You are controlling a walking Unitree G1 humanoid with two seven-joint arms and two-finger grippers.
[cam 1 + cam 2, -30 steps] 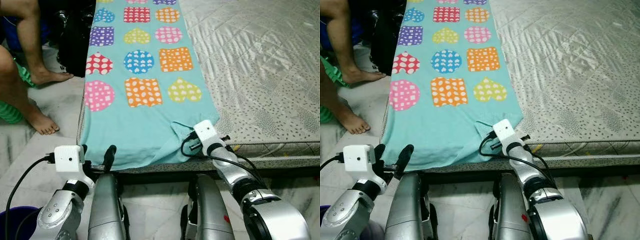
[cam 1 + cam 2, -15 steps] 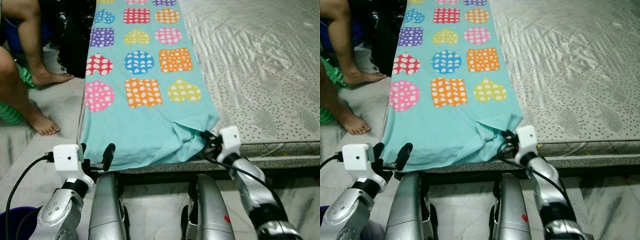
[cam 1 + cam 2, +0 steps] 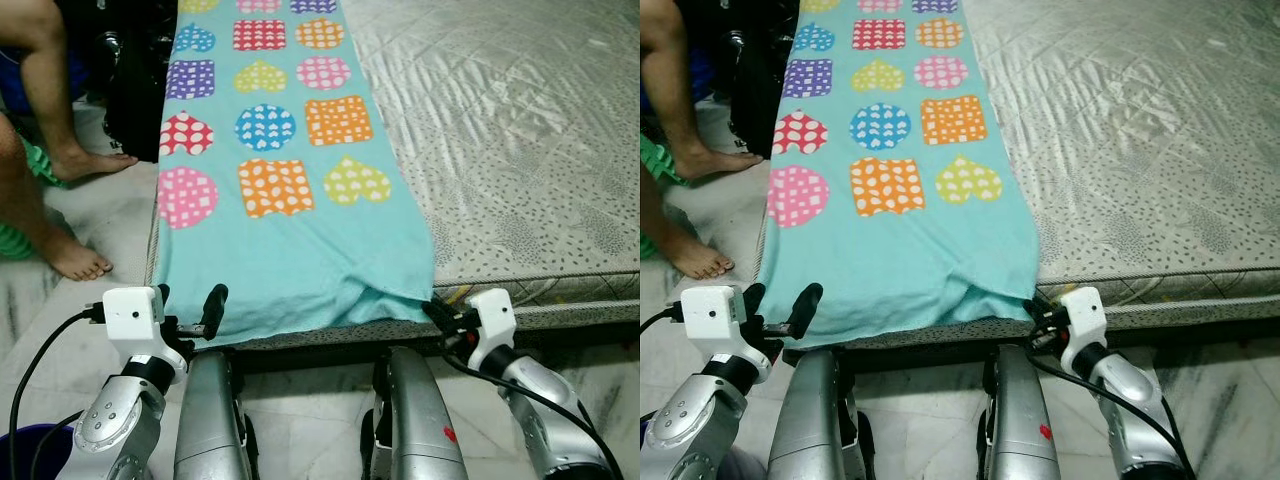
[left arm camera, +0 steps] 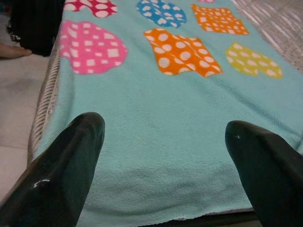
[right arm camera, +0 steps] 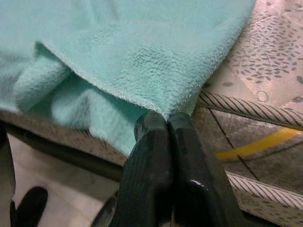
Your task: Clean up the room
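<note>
Two grippers were at the foot of the bed, one at each near corner of the blanket. On the far left a person's bare legs stood on the floor beside a black bag; I noted them as something to keep the left arm away from.

Left gripper: fingers spread wide, hovering just off the near-left edge of the blanket, touching nothing that I could see. In its wrist view the teal fleece lay flat between the two fingers, hem just below them.

Blanket: teal with coloured dotted shapes, laid lengthwise along the left side of the mattress, its near end draped over the edge. Near-right corner was bunched into a small fold.

Right gripper: fingers pressed together, pinching that near-right corner right at the hem. Grip looked thin to me, only a little cloth between the tips, with mattress piping and a yellow strip just beside it.

My judgement was that the step was pulling the near-right corner out to spread the blanket flat, with the right gripper alone. To do it well I would keep the left gripper where it was and draw the right one outward until the small fold lay flat. Pull evenly; a hard tug on the right might slip that shallow pinch.
</note>
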